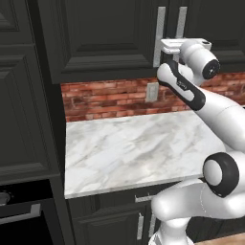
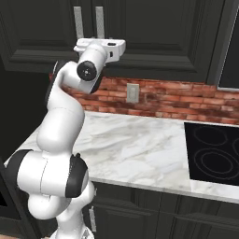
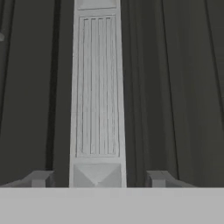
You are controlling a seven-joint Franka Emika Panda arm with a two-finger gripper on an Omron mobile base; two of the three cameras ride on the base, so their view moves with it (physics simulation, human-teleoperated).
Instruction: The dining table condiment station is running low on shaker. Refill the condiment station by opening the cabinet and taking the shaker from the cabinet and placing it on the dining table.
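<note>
Hand view: cabinet [image 3: 175, 87] handle [image 3: 97, 87] between gripper [image 3: 97, 177] fingertips, jaws spread, not touching.

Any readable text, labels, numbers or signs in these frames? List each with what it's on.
None readable.
Arm link: a small light mark on the dark joint cover, too small and blurred to read.
Cabinet handle: only ribbed vertical grooves, no lettering.
Wall outlet on the brick: blank plate.
Cooktop: ring outlines only, no symbols legible.
</note>
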